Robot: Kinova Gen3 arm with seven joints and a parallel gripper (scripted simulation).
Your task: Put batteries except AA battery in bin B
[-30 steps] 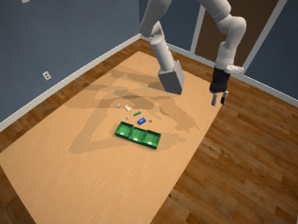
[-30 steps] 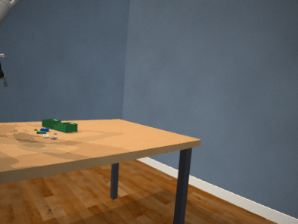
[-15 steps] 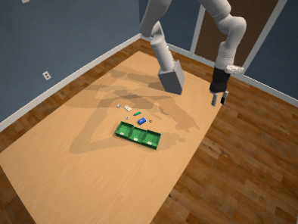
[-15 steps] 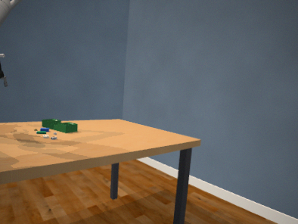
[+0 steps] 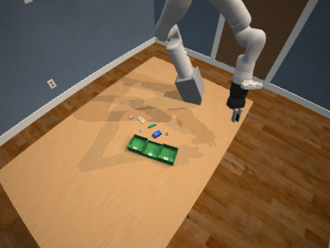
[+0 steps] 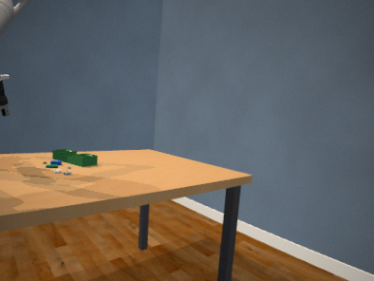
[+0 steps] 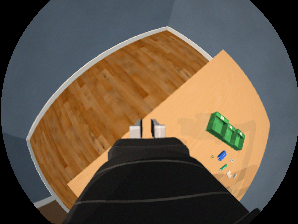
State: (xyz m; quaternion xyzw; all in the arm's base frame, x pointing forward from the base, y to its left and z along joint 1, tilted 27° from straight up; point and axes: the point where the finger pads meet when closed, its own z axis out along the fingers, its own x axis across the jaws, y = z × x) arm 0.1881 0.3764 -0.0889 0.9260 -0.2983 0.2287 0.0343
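Observation:
My gripper (image 5: 235,119) (image 6: 4,113) (image 7: 146,125) hangs high in the air over the table's far right edge, far from the objects. Its fingers stand nearly closed with nothing between them. A green three-compartment bin row (image 5: 146,154) (image 6: 76,159) (image 7: 226,131) stands mid-table; its labels are too small to read. Behind it lies a blue block-shaped battery (image 5: 157,134) (image 6: 56,162) (image 7: 222,157). Near it are a small green cylinder (image 5: 152,125), a white flat piece (image 5: 141,119), a small grey piece (image 5: 131,116) and two tiny round pieces (image 5: 141,130) (image 5: 167,134).
The wooden table (image 5: 84,197) (image 6: 142,180) stands on a wood floor, with blue walls behind it. The arm's grey base link (image 5: 190,85) hangs over the table's far side.

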